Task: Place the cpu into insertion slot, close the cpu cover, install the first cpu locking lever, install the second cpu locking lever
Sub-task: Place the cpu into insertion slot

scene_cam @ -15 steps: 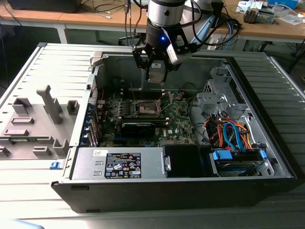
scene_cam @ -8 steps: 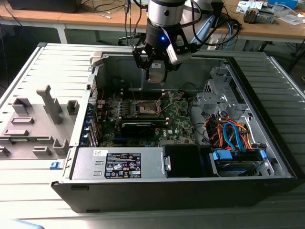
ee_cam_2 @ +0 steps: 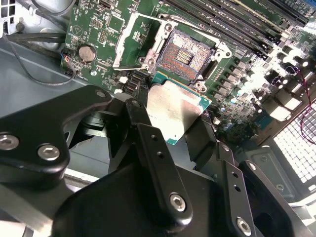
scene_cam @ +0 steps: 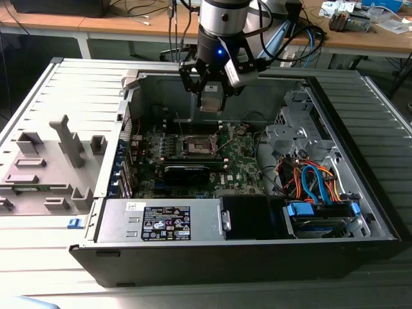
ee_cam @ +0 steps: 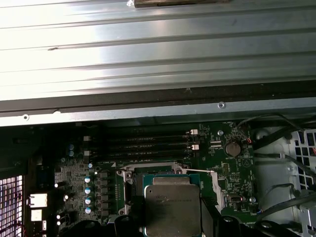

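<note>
Your gripper (ee_cam_2: 170,123) is closed on the cpu (ee_cam_2: 173,108). In the second wrist view the black fingers (ee_cam_2: 148,143) press on two opposite edges of the cpu. Its silvery top faces the camera and a thin green margin shows along its far side. The fingers hold nothing else.

Just beyond that far edge lies the slot (ee_cam_2: 186,55). It is open, its dark pin field bare inside a silvery rim. The cpu and the slot are apart: the cpu hangs above the board and is not seated. As far as can be judged, its edges run roughly in line with the slot's. The slot sits ahead of the fingers and lower down, not directly beneath them. In the first wrist view the cpu (ee_cam: 172,207) covers much of the socket area.

The cover (ee_cam_2: 126,42) is swung open and lies beside the slot, on the side towards the round battery (ee_cam_2: 87,52).

In the exterior view the gripper (scene_cam: 211,103) hangs over the green board (scene_cam: 238,161) inside the open case (scene_cam: 360,212). The slot (scene_cam: 196,147) appears under it, slightly towards the exterior view's left. The case rests on a ribbed grey worktop (scene_cam: 38,90). A grey fixture (scene_cam: 64,145) stands right beside the case on the exterior view's left.
</note>
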Controlling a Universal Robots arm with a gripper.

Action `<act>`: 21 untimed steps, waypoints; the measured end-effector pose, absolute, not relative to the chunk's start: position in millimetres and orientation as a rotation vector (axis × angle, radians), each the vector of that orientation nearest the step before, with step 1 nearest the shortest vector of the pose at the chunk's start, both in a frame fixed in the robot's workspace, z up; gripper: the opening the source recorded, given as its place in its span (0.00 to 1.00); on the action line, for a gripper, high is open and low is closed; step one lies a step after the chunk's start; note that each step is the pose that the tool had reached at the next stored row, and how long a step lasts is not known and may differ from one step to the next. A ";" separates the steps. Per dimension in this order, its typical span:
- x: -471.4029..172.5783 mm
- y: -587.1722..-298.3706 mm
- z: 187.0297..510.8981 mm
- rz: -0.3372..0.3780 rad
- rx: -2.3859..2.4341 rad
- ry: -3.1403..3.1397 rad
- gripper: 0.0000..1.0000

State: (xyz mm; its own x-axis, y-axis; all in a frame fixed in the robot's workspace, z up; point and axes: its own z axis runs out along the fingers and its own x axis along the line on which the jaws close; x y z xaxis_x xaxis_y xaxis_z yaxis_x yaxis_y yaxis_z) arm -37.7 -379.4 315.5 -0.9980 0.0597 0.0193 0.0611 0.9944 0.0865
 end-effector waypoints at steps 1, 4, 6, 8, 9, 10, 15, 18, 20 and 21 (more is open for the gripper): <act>-37.7 -379.4 315.5 -0.136 -0.095 -3.121 0.55; -37.7 -379.4 315.5 -0.136 -0.099 -3.121 0.55; -37.7 -379.4 315.5 -0.136 -0.101 -3.121 0.55; -37.7 -379.4 315.5 -0.136 -0.103 -3.120 0.55; -37.7 -379.4 315.5 -0.136 -0.105 -3.121 0.55; -37.7 -379.4 315.4 -0.136 -0.107 -3.120 0.55; -37.7 -379.4 315.4 -0.136 -0.112 -3.120 0.55; -37.7 -379.4 315.4 -0.136 -0.114 -3.120 0.55; -37.7 -379.4 315.4 -0.136 -0.117 -3.120 0.55; -37.7 -379.4 315.4 -0.136 -0.119 -3.120 0.55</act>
